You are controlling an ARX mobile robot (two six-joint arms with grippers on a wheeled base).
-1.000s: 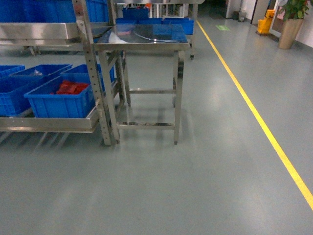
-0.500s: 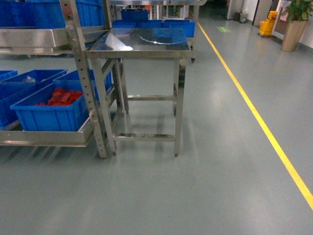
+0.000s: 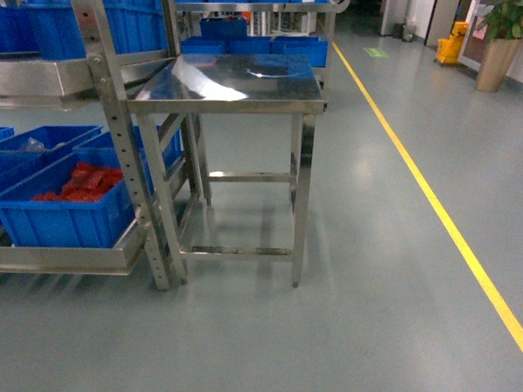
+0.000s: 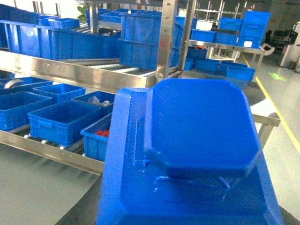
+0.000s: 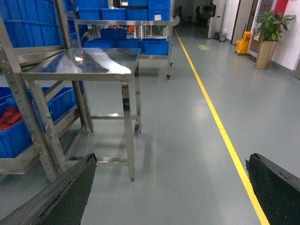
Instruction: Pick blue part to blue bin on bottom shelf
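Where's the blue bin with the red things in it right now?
In the head view, the blue bin of red parts sits low on the left, on the bottom shelf of the steel rack, just left of the small steel table.

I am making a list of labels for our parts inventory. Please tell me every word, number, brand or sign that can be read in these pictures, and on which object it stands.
No text can be read in any view.
Green floor marking: a sign shape, too small and blurred to read.
Blue bins on the rack: no visible label.
Steel table: bare, only reflections.
Yellow mop bucket: no legible print.
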